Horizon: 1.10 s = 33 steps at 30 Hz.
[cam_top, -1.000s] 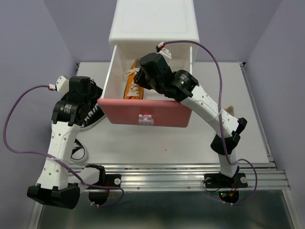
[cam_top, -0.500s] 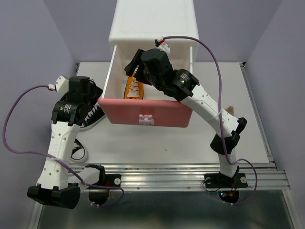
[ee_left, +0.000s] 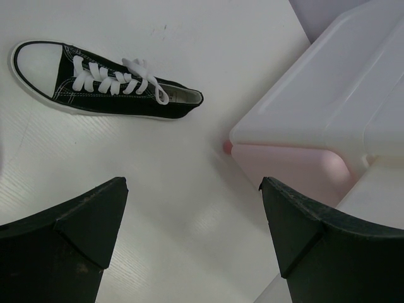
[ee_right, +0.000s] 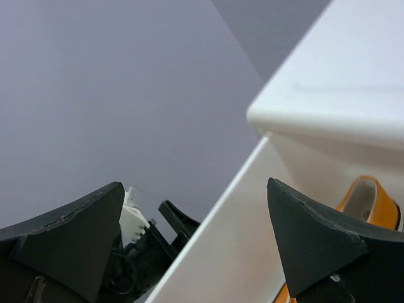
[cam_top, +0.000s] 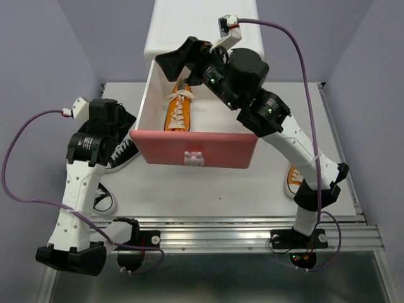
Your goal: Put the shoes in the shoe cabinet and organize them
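Observation:
The white shoe cabinet (cam_top: 203,28) stands at the back with its upper drawer (cam_top: 194,151) pulled out, pink front toward me. One orange shoe (cam_top: 178,113) lies in that drawer, and its heel shows in the right wrist view as the orange shoe (ee_right: 372,203). My right gripper (cam_top: 183,60) hangs open and empty above the drawer's back left corner. A second orange shoe (cam_top: 293,179) lies on the table behind the right arm. My left gripper (ee_left: 192,183) is open above the table, with one black shoe (ee_left: 104,88) ahead of it. Another black shoe (cam_top: 105,199) lies nearer the left base.
The pale pink lower drawer front (ee_left: 290,167) is shut, close on the right of the left gripper. A metal rail (cam_top: 240,228) runs along the table's front edge. Lilac walls close in on both sides and behind the cabinet.
My right gripper opened, let go of the orange shoe in the drawer and rose up toward the back. The right arm's shift uncovered the second orange shoe. The left arm stayed still.

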### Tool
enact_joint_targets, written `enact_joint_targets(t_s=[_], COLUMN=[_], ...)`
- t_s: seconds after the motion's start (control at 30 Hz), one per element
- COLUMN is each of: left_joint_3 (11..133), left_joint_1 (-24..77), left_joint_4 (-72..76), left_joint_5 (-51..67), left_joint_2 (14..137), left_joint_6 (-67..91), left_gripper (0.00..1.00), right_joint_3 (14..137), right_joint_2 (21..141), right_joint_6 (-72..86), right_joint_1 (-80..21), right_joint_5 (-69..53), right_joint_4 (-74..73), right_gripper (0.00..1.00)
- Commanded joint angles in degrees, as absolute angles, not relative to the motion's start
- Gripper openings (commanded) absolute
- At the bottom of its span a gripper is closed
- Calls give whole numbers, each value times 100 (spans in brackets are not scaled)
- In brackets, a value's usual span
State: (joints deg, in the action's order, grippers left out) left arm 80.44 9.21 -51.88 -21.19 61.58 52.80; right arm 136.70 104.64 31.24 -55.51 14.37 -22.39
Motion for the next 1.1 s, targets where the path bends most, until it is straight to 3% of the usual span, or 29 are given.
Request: enact_joint_targets(t_s=[0.0,0.2,0.43,0.57,0.8,1.07], left_joint_3=[8253,8174,8148,8139,8060,7972], left_joint_1=[879,870,879,879,870,879], left_joint_4=[-5168,-5115,-5133,-5150,-5273,-5344], left_joint_5=[-2180,-2074,-2048,-1987,-1916,-1793], left_joint_2=[6135,6082,6091,6100,6100,6038], left_joint_6=[5212,5326,5326,5317,5335,5352], left_gripper=[99,99,99,99,99,99], right_joint_3=[14140,14326,13562,13737,13387,11350], right_joint_2=[10160,10116,9712,9756,9616,9167], right_joint_6=[1972,354,378,868,3319,3138], right_joint_1=[-5528,-5248,-3676,-2595,-277,404], right_joint_5=[1446,3557,3875,3780,2120,2558], right_joint_4=[-1169,-809,-879,-2035,-4872,-6808], right_gripper=[100,100,100,100,100,100])
